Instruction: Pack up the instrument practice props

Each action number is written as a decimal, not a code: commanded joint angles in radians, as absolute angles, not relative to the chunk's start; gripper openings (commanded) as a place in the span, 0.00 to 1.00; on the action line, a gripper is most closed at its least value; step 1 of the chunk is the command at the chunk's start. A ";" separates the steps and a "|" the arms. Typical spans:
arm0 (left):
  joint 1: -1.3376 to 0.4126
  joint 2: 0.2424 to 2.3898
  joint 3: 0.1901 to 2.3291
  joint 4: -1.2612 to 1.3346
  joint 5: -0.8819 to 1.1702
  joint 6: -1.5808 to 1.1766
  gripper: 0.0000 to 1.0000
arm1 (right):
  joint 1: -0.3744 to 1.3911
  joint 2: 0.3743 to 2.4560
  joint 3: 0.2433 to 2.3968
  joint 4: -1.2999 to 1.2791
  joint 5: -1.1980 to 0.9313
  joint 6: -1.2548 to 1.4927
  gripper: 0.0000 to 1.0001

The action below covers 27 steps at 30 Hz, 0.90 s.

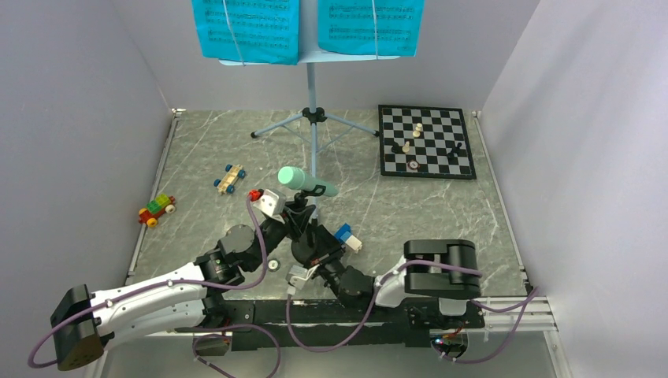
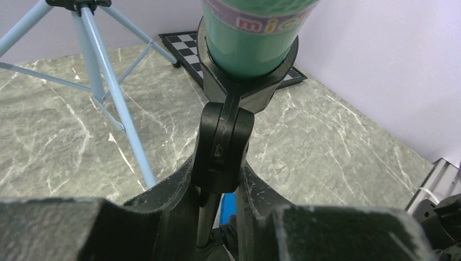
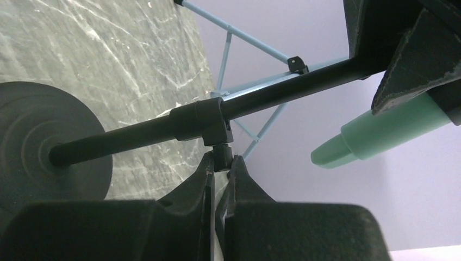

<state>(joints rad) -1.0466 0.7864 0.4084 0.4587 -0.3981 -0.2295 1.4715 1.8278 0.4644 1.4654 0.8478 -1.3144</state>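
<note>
Two grips on the black mic stand [image 3: 136, 130]: left gripper [image 2: 220, 185] clenches its clip hinge [image 2: 223, 136], right gripper [image 3: 222, 166] seemingly pinches the collar knob [image 3: 220, 150]. Stiff, probably top-heavy under the microphone [image 2: 250, 38]; hold the pole [image 3: 299, 81].

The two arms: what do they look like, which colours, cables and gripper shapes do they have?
Both the left arm and right arm have white covers and black joints. A lilac cable loops along each. The left gripper and right gripper are matte black, with two wedge-shaped fingers.
</note>
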 commanded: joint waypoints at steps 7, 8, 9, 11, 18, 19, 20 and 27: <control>-1.055 0.788 0.382 0.305 -0.411 -0.278 0.00 | 1.467 1.514 0.505 1.143 1.075 -1.000 0.99; -1.055 0.786 0.383 0.303 -0.413 -0.275 0.00 | 1.468 1.486 0.510 1.082 1.083 -0.946 1.00; -1.055 0.785 0.385 0.302 -0.416 -0.273 0.00 | 1.469 1.453 0.511 1.017 1.089 -0.889 1.00; -1.055 0.783 0.385 0.302 -0.416 -0.270 0.00 | 1.474 1.378 0.512 0.880 1.088 -0.768 1.00; -1.055 0.791 0.400 0.301 -0.418 -0.248 0.00 | 1.465 1.018 0.587 0.175 0.932 -0.096 1.00; -1.055 0.796 0.403 0.300 -0.415 -0.241 0.00 | 1.450 0.970 0.590 0.121 0.883 -0.023 1.00; -1.056 0.800 0.408 0.300 -0.414 -0.236 0.00 | 1.425 0.931 0.593 0.075 0.826 0.069 1.00; -1.058 0.855 0.462 0.303 -0.399 -0.197 0.00 | 1.004 0.819 0.568 0.009 0.173 0.579 0.99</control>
